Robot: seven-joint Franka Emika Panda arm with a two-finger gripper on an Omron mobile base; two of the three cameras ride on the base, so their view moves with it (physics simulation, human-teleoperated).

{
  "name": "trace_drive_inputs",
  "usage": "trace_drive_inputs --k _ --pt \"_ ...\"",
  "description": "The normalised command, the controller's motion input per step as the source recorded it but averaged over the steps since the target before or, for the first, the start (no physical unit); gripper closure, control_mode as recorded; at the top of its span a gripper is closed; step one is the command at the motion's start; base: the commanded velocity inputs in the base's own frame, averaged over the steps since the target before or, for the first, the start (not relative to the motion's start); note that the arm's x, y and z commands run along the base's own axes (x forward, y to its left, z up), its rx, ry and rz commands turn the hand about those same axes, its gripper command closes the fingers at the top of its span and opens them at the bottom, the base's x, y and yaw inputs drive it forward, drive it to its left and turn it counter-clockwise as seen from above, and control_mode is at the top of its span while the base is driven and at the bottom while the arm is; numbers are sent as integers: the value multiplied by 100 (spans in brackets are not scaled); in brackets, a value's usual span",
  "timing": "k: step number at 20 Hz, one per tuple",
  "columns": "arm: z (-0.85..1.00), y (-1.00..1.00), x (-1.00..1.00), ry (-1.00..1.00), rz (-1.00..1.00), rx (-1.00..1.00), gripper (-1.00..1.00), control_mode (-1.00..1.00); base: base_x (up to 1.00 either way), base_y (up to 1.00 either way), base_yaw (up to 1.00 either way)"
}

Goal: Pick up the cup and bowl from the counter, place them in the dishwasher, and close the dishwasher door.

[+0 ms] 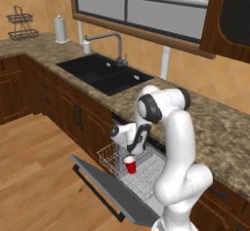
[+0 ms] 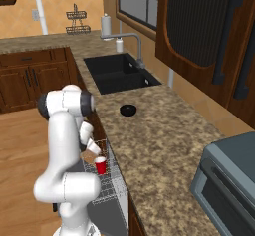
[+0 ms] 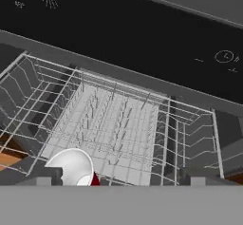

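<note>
The cup [image 1: 130, 165] stands upright in the white rack [image 1: 110, 158] of the dishwasher [image 2: 115, 200], near the rack's front edge. The gripper [image 1: 132, 151] is just above the cup with its jaws apart, and they do not clamp the cup. The door [image 1: 105, 188] hangs open and slopes down toward the floor. The bowl [image 2: 128, 110] sits on the desk [image 2: 164, 140], between the sink [image 2: 119, 73] and the dishwasher.

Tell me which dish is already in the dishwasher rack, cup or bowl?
The cup: the red one with the white rim stands upright in the white wire rack, right under the pincer. The black bowl sits on the counter near the sink.
</note>
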Motion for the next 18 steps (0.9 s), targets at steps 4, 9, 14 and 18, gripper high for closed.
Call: trace_drive_inputs --k 4,9,14,18 --pt "50 47 -45 -10 0 -1 -100 -100 0 0 0" --pt "72 31 -43 -12 0 5 -100 -100 0 0 0" --pt "89 30 -42 -19 0 11 -100 -100 0 0 0" --pt "90 3 -26 -21 -2 21 -100 -100 0 0 0"
